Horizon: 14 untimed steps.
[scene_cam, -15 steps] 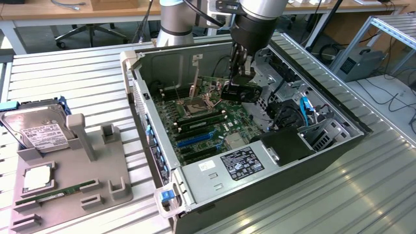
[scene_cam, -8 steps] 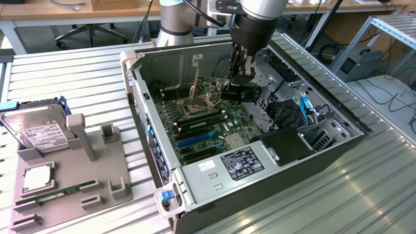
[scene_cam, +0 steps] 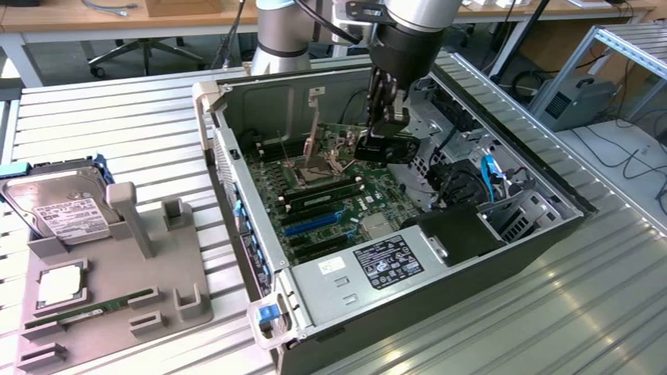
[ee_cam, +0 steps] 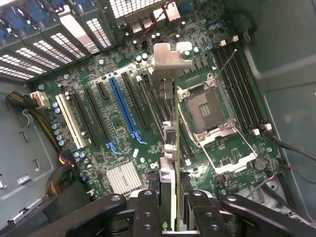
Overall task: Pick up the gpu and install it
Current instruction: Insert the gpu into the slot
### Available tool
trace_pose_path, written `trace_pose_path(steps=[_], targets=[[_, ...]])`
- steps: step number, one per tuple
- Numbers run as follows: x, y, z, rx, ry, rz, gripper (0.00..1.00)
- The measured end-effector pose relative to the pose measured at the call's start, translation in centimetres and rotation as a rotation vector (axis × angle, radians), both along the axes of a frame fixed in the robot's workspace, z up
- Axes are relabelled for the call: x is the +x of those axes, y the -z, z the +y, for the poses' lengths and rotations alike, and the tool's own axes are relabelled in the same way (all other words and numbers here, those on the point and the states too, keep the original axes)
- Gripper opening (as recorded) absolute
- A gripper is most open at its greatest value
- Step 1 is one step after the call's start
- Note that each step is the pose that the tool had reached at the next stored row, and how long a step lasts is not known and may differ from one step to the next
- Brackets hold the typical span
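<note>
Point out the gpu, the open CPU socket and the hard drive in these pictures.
gpu (ee_cam: 170, 61), wrist view, on its silver end bracket.
CPU socket (ee_cam: 204, 107), wrist view, on its bare contact field.
hard drive (scene_cam: 65, 211), exterior view, on its white label.

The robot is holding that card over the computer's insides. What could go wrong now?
1. If the gripper lets the gpu slip, it could fall onto the open processor socket just beside it.
2. The card hangs edge-on over several long slots; coming down slightly off, it might miss its slot.
3. Its silver bracket could catch on the case.
</note>
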State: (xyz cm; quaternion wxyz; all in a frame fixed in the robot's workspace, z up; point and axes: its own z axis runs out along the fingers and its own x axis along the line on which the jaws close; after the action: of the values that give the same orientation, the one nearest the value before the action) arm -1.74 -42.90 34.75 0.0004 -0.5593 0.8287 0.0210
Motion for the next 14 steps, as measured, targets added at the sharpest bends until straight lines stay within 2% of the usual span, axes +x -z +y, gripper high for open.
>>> trace_pose_path(steps=[14], targets=[[0.00, 0.01, 0.00, 0.0000, -0.021, 0.0000, 0.27]])
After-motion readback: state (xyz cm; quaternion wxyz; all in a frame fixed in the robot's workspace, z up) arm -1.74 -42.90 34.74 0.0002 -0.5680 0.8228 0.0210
